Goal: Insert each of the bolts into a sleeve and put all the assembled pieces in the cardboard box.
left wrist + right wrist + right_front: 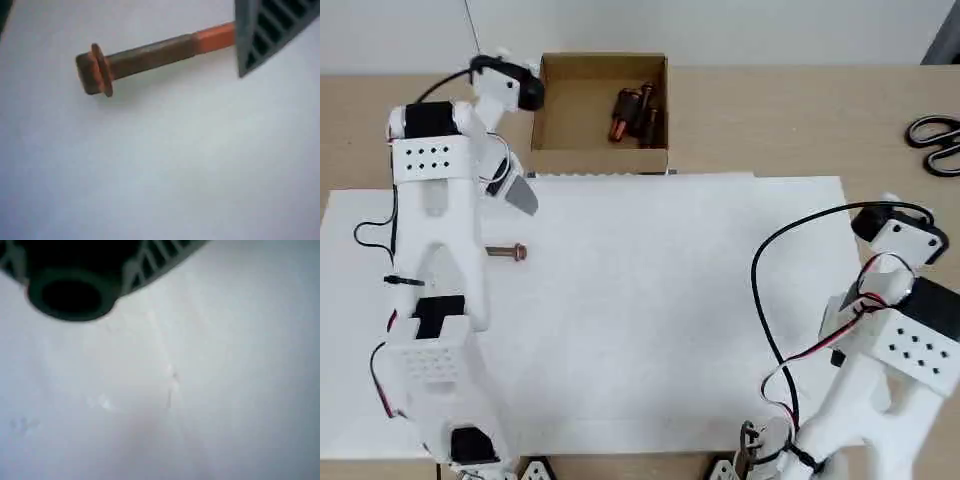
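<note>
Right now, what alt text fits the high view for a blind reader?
A bolt lies on a white sheet near the left gripper. Past the sheet, a cardboard box holds assembled pieces; the right arm stands at the sheet's near right corner.

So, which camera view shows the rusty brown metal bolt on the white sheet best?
The left wrist view: the rusty brown metal bolt lies close, its head, flange and shank plain. The high view shows it small beside the left arm.
</note>
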Tool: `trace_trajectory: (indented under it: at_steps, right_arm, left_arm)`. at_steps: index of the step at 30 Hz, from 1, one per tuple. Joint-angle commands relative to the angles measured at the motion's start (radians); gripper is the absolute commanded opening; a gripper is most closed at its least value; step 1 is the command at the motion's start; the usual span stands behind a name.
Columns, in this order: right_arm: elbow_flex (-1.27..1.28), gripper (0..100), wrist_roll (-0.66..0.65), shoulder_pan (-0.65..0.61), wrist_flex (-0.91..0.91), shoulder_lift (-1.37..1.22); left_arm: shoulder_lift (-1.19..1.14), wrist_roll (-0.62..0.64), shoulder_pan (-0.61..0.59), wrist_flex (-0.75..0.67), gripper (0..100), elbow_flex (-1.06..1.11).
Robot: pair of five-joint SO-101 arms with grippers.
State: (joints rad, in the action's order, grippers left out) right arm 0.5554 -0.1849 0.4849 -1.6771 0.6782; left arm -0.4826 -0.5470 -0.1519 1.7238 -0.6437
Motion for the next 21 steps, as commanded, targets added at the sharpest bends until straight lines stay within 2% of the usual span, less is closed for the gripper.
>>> trace_trajectory:
  at_steps: [1, 4, 10, 16, 21]
  right_arm:
    - [-0.006, 0.3, 0.0, 0.012, 0.01, 0.019]
    - [-0.006, 0.3, 0.0, 0.012, 0.01, 0.022]
    - [-0.006, 0.3, 0.0, 0.01, 0.01, 0.022]
    - [-0.006, 0.3, -0.002, 0.01, 0.01, 0.022]
    - [-0.006, 0.3, -0.002, 0.01, 0.01, 0.024]
  left_arm:
    - [0.008, -0.203, 0.0, 0.029, 30, 0.012]
    - [0.009, -0.365, -0.008, 0.029, 30, 0.022]
    - [-0.014, -0.546, -0.023, 0.028, 29, 0.093]
    - [-0.097, -0.753, -0.048, 0.028, 18, 0.091]
    - [-0.117, -0.813, -0.043, 0.021, 17, 0.091]
